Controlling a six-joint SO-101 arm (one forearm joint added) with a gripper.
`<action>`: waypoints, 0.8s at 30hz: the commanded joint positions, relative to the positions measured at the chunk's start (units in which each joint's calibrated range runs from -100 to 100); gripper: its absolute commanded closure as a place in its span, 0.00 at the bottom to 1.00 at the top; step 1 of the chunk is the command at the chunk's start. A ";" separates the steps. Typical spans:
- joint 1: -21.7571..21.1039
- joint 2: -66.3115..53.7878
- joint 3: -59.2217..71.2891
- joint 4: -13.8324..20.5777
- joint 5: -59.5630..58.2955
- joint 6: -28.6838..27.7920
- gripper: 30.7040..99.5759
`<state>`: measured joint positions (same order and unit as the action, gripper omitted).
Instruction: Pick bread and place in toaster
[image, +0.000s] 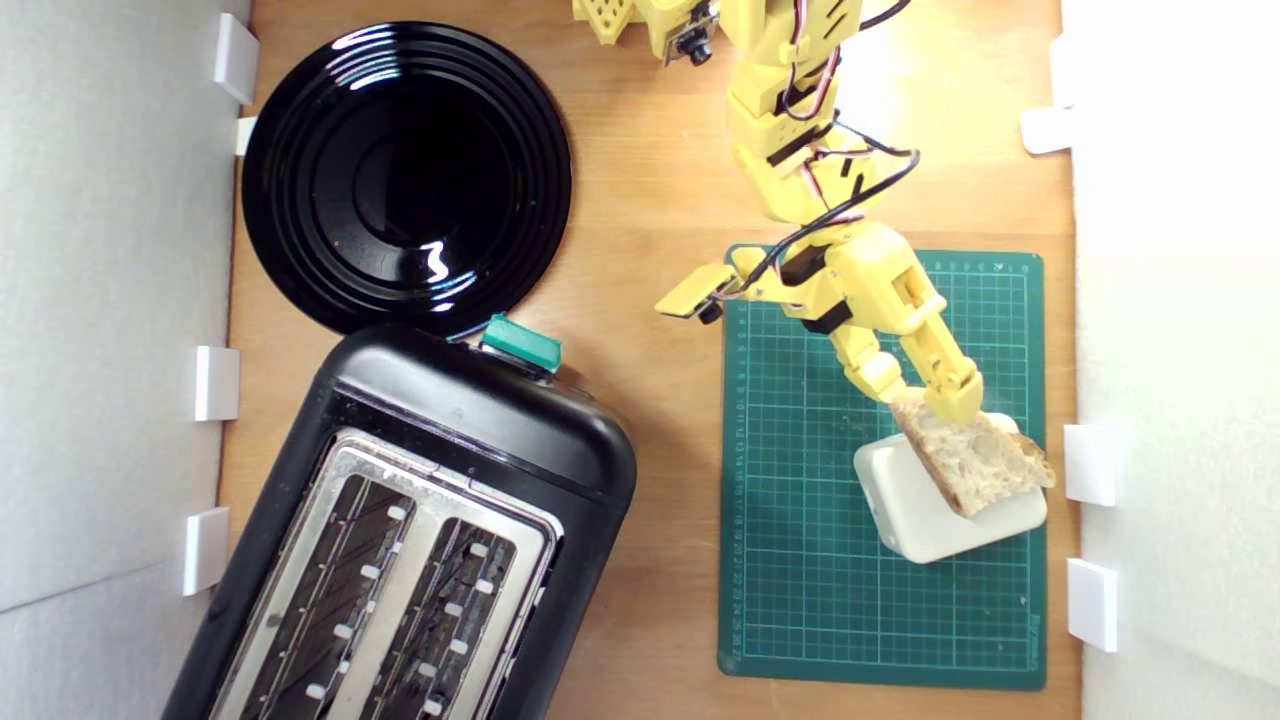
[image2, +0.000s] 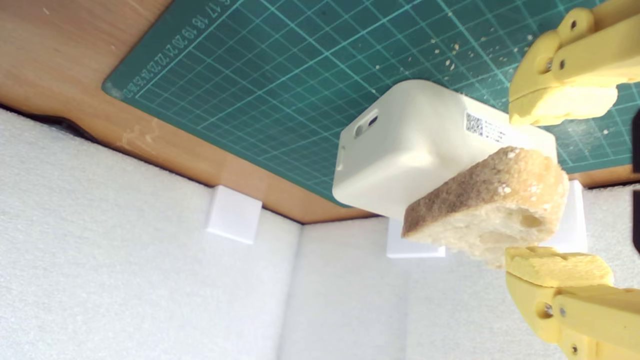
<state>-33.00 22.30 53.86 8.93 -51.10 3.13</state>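
One slice of bread (image: 975, 458), just the one. One cream box (image: 925, 520), one green cutting mat (image: 800, 520). One black toaster (image: 420, 530) showing two slots, with one teal lever knob (image: 521, 343). One round black plate (image: 405, 175). One yellow gripper (image: 925, 395), two fingers (image2: 560, 105). White wall clips: seven in the exterior view.

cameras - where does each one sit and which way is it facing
Exterior view: overhead, looking straight down on the wooden table, toaster, black plate and green mat; the yellow arm shows.
Wrist view: on the wrist, looking along the open gripper at the bread.
Shared: bread, cream box, mat, gripper.
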 joint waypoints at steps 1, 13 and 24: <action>-0.85 -0.84 -2.70 0.14 -1.88 0.24 0.21; -0.85 -0.09 -4.70 0.05 -1.88 0.30 0.21; -0.77 0.91 -6.06 0.05 -1.80 0.30 0.21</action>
<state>-33.00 22.97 51.09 9.55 -51.10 3.13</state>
